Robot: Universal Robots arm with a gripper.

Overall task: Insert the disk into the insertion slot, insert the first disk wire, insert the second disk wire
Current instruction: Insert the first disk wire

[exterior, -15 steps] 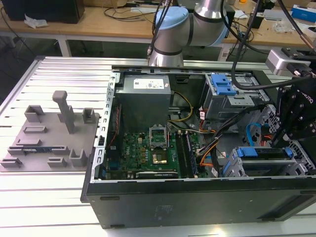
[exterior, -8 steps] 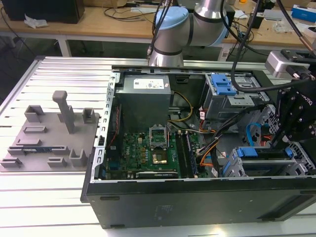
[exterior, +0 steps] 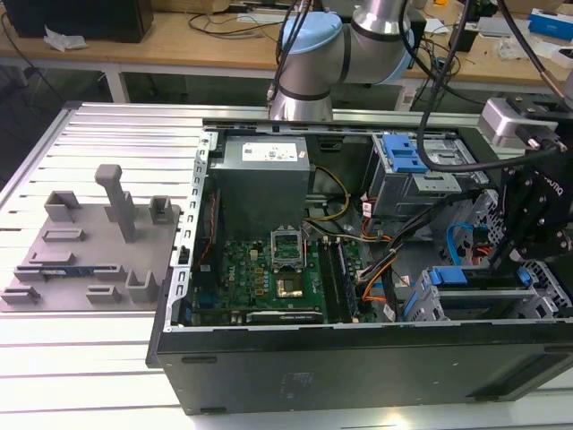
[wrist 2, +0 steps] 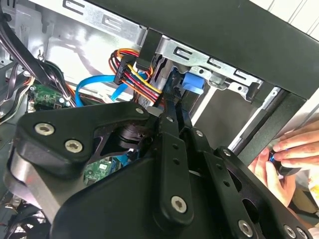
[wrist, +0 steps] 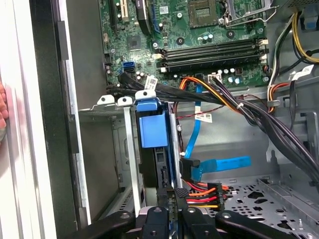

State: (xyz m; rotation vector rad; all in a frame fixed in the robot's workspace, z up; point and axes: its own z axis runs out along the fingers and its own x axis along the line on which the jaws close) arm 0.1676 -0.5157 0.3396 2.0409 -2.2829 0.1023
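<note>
The disk point(exterior: 474, 279) in its blue caddy sits inside the insertion slot point(exterior: 419, 303) at the case's corner on the exterior view's right. In the first wrist view the disk point(wrist: 152, 130) stands between the slot's grey metal walls point(wrist: 130, 154). A blue flat wire's black plug point(wrist: 191, 165) rests against the disk's rear edge. My gripper point(wrist: 172, 195) has its fingers close together on the black plug of the red, yellow and orange wire point(wrist: 202, 194), right at that rear edge. In the second wrist view, my gripper point(wrist 2: 174, 102) reaches to just beside the blue caddy point(wrist 2: 192, 82).
A person's hand point(wrist 2: 291, 149) rests outside the case wall near the slot. A taller grey cage with a blue latch point(exterior: 403, 157) stands behind it. Black cable bundles point(wrist: 259, 119) cross above the motherboard point(exterior: 269, 269). A grey fixture plate point(exterior: 89, 246) lies on the exterior view's left.
</note>
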